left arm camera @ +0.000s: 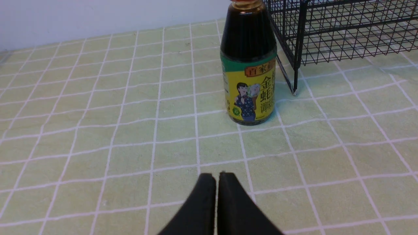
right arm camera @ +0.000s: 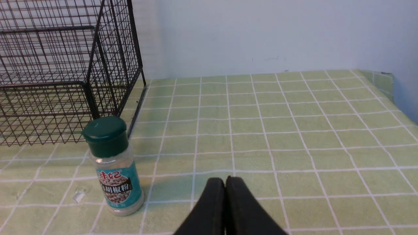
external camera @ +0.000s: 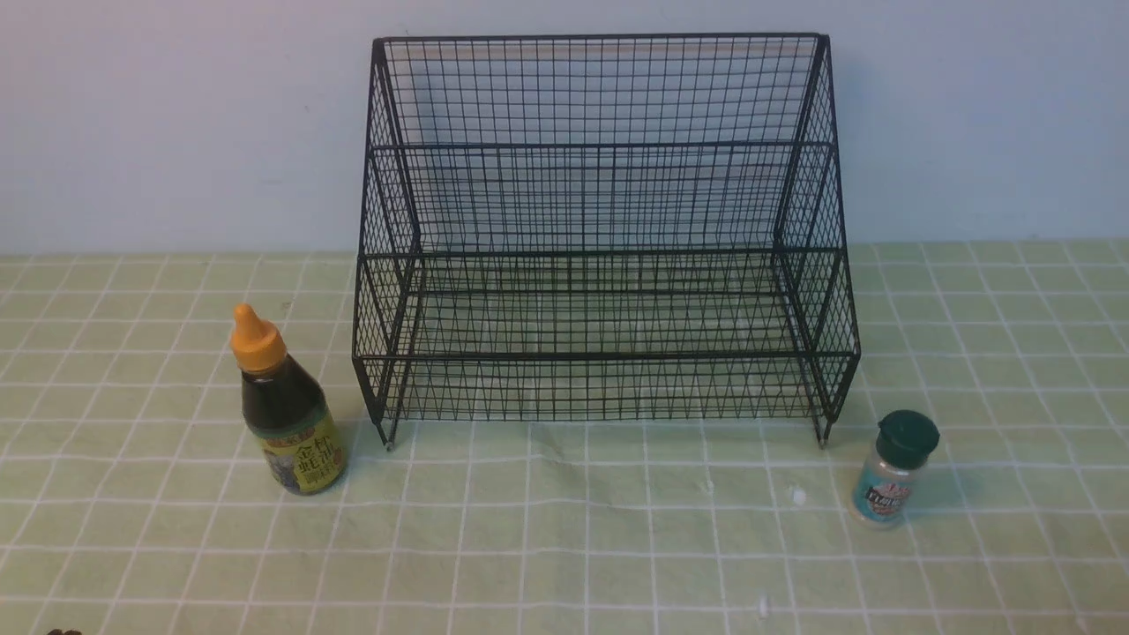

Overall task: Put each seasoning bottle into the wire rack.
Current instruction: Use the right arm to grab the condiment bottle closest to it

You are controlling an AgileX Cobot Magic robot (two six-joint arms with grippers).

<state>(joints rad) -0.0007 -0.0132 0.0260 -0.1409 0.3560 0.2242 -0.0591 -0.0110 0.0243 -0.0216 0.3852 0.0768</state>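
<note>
Black wire mesh forms the large two-tiered rack (external camera: 609,355), which stands at the back of the pale green checked tablecloth (external camera: 564,547), its shelves holding nothing. Neither bottle is in it yet.

The tall dark-sauce bottle with the orange pointed cap and yellow label (external camera: 287,414) stands upright on the cloth just beside the rack's left front foot. The small clear shaker with the dark green cap and teal label (external camera: 891,472) stands upright near the right front foot, slightly further out.

The left gripper (left arm camera: 216,176) and the right gripper (right arm camera: 225,180) each hang clenched and empty-handed, short of their bottles.

The sauce bottle looks full, so probably the heavier of the two. It is rigid and has a glossy label that may slip, so a hold around the labelled body, below the shoulder, seems safest. The shaker is likely light and easy to topple. Its clear waist under the cap offers the best purchase.

Open cloth lies in front of both bottles, giving free approach from the near side. The rack's foot crowds the sauce bottle on its inner side, leaving little finger room there. Each bottle must be lifted over the raised front rail of the lower tier. The cloth's right edge lies well apart from the shaker.
</note>
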